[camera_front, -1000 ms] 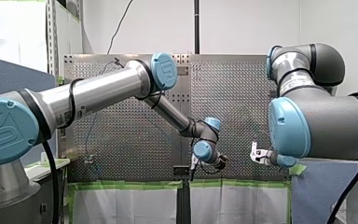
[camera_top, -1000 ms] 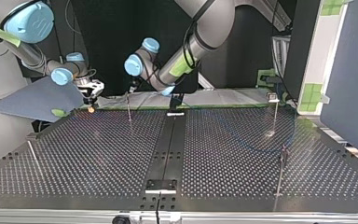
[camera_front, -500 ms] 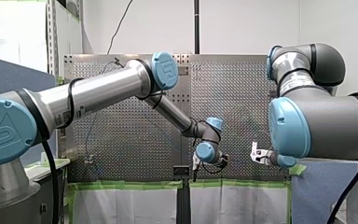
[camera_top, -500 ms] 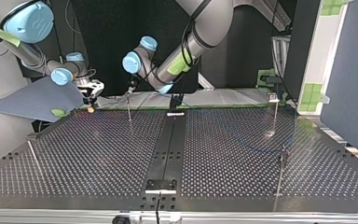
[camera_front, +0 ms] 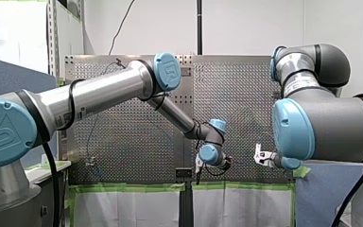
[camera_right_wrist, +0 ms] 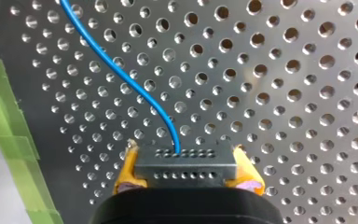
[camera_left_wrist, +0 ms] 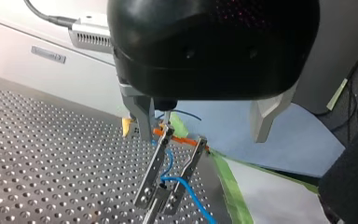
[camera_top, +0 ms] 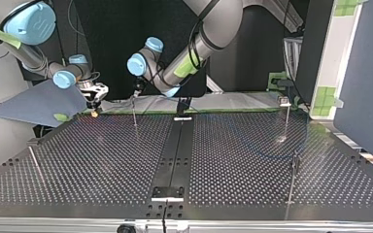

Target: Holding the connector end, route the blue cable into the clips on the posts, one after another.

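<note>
Bench (camera_top: 102,160) is carrying thin posts set well apart, which is why the blue cable has to be led from one to the next rather than simply laid down. My left arm (camera_front: 99,92) is stretching past the middle with its wrist bent down over the post (camera_top: 134,114) near the far edge in the top view. My right arm (camera_front: 321,127) is folding in close at the corner beside it, wrist tipped toward the holes. My left end effector (camera_left_wrist: 203,135) is hanging spread wide and gripping nothing, one metal finger on each side of the clip (camera_left_wrist: 168,177), probably ready to guide or press the line. My right end effector (camera_right_wrist: 185,158) is clamping its yellow pads on the grey connector (camera_right_wrist: 200,169), which lets it steer the line from its end. The blue cable (camera_right_wrist: 121,77) is leaving the connector, curving over the bench and passing between the clip's two prongs. It is apparently seating there, though I cannot tell how firmly.
</note>
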You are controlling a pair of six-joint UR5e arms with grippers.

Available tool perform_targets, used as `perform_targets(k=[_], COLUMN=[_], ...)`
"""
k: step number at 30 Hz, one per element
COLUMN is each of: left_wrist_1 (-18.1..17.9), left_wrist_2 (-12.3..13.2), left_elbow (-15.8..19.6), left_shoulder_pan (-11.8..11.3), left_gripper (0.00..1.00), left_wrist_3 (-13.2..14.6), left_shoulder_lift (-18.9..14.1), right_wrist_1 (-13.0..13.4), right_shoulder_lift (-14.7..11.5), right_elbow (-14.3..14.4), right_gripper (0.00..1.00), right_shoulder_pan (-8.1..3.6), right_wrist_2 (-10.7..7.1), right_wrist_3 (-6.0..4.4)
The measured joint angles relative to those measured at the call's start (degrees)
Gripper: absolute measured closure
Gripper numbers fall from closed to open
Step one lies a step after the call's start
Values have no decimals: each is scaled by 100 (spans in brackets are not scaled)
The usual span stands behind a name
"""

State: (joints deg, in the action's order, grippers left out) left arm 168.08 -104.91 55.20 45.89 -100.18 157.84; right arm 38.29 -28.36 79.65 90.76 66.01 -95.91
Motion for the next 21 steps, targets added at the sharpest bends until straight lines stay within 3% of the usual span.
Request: perform_targets(k=[7, 21], left_wrist_1=[-54, -803], left_wrist_2=[-186, -856], left_elbow=[131, 894], left_shoulder_pan=[127, 280], left_gripper=[0, 0], left_wrist_3=[13, 17], left_shoulder_lift=[-204, -978], right_wrist_1=[-4, 10], right_shoulder_lift=[0, 0], right_elbow=[0, 0], right_gripper=[100, 100], right_shoulder_pan=[1, -16], right_wrist_2=[-7, -5], right_wrist_3=[3, -8])
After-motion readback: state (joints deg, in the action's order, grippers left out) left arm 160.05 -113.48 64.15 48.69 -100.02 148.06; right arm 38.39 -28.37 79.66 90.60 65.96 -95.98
